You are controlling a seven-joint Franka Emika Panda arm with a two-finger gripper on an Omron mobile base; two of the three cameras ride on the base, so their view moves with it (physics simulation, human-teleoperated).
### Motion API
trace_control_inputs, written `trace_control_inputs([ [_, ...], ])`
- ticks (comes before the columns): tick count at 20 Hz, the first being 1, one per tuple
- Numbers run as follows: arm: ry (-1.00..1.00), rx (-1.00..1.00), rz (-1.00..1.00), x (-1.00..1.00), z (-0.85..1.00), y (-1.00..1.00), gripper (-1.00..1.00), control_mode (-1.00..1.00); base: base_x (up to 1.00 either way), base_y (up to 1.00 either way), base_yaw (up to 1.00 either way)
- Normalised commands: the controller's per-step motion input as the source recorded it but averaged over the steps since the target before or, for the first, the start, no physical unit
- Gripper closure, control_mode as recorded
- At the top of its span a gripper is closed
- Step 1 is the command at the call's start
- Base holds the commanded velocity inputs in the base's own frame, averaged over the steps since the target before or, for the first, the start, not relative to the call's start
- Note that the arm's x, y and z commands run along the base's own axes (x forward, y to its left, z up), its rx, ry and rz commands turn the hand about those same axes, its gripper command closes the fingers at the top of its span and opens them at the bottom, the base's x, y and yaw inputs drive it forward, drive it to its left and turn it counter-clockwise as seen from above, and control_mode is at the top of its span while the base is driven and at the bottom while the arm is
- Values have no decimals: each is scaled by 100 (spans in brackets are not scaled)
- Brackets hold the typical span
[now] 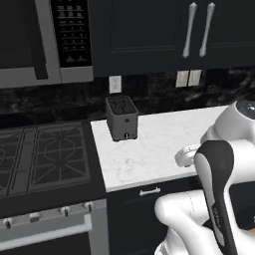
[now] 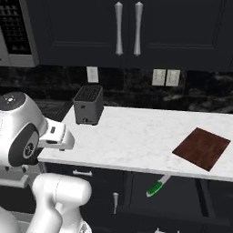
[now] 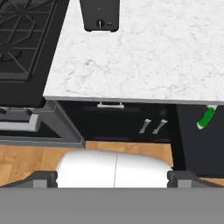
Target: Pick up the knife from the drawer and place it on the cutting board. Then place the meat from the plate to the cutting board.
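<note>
The knife (image 2: 158, 186), with a green handle and a short pale blade, lies in the open dark drawer (image 2: 184, 193) under the counter's front edge. In the hand view the knife's green handle (image 3: 206, 117) peeks out below the counter at the right. The reddish-brown cutting board (image 2: 201, 148) lies bare on the white counter, above and right of the knife. My gripper (image 3: 113, 179) is open and holds nothing, its dark fingertips (image 3: 43, 178) spread wide. It hovers over the floor in front of the cabinets, well left of the knife. The plate and the meat are out of view.
A dark toaster (image 2: 88, 105) stands at the counter's back left, beside the gas stove (image 1: 42, 154). A shut drawer with a small silver handle (image 3: 110, 105) sits under the counter. Below it are cabinet doors with two handles (image 3: 153, 126). My arm's white elbow (image 2: 22, 129) hangs at the left.
</note>
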Motion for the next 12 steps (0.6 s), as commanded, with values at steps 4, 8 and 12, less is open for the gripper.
trace_control_inputs([
  [4, 0, 0, 0, 0, 0, 0, -100, 100, 0, -3, -36],
  [8, 0, 0, 0, 0, 0, 0, -100, 100, 0, -4, -45],
  [12, 0, 0, 0, 0, 0, 0, -100, 100, 0, 0, -50],
])
